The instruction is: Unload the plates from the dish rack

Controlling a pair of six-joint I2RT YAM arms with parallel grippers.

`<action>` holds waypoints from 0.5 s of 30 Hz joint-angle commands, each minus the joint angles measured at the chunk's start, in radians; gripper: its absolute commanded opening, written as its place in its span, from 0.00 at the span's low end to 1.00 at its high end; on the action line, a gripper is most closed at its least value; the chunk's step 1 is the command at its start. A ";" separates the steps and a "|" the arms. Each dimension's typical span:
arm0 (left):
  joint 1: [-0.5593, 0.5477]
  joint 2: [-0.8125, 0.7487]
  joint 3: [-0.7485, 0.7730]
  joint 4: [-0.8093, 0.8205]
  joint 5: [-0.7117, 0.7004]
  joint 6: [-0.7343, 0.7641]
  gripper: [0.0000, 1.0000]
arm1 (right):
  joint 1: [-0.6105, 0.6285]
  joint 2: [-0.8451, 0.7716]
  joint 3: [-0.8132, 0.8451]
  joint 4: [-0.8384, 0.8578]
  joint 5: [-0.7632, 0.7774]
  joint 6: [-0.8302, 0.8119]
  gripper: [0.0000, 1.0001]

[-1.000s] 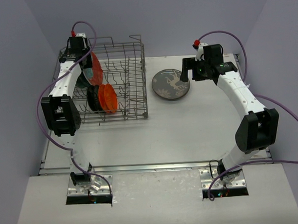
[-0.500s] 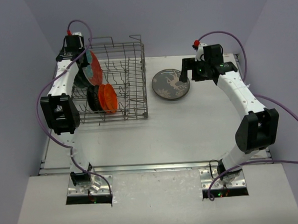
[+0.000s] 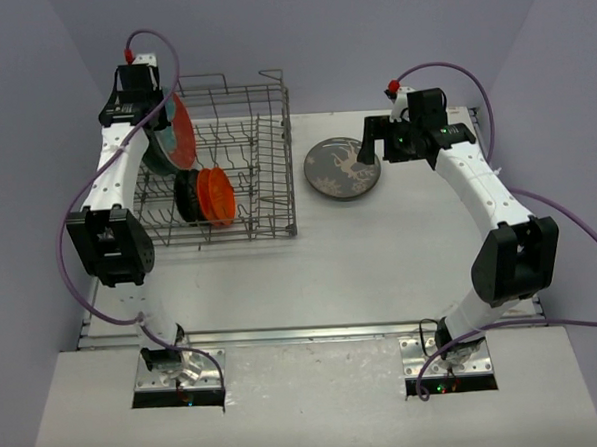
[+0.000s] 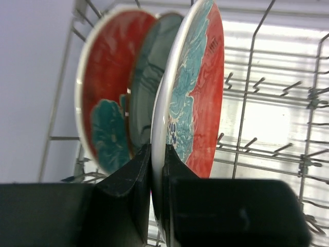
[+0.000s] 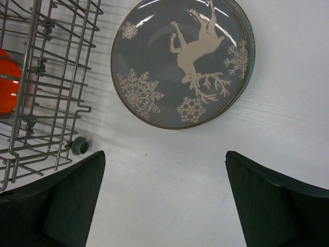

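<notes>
top view: left gripper (image 3: 153,116) at far-left corner of the dish rack (image 3: 274,175). left wrist: its jaws pinched shut on the rim of an upright red-and-teal plate (image 4: 203,87). right wrist: right gripper (image 5: 164,157) wide open, empty, beside a grey reindeer plate (image 5: 175,67) lying right of the rack.

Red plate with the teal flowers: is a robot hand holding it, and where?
Yes. The left hand pinches the red plate by its white rim, one finger on each face. The right hand is open and holds nothing.
</notes>
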 commanded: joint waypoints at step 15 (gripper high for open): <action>-0.025 -0.415 -0.008 0.189 0.725 -0.196 0.00 | 0.001 -0.175 -0.028 0.237 -0.465 0.142 0.99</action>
